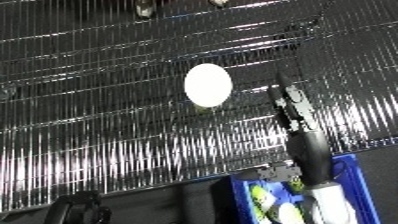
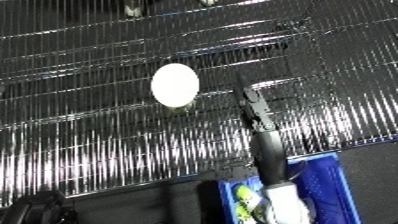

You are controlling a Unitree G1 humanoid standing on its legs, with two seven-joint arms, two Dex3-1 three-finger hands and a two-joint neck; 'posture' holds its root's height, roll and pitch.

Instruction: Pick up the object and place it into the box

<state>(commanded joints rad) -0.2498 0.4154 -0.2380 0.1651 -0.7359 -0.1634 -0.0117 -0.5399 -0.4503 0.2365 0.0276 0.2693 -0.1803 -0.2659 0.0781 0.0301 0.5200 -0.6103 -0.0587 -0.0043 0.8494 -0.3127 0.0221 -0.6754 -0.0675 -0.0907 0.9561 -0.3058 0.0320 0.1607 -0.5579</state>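
Right of centre, the right hand [image 1: 289, 102] reaches up from the lower right of the frame, its black fingers straight and relaxed, holding nothing, laid over the shiny ribbed surface [image 1: 98, 140]. Just left of the fingertips, apart from them, the white oval object [image 1: 208, 85] sits near the middle of the frame on that surface. Along the lower right edge the blue bin [image 1: 348, 167] shows beneath the forearm, with yellow-green and white things [image 1: 266, 200] inside. The left hand is partly in view at the lower left edge

The wire shelf [image 1: 107, 125] is glossy metal, the white object [image 1: 208, 85] smooth and matt (bin [image 1: 355, 170] looks plastic).
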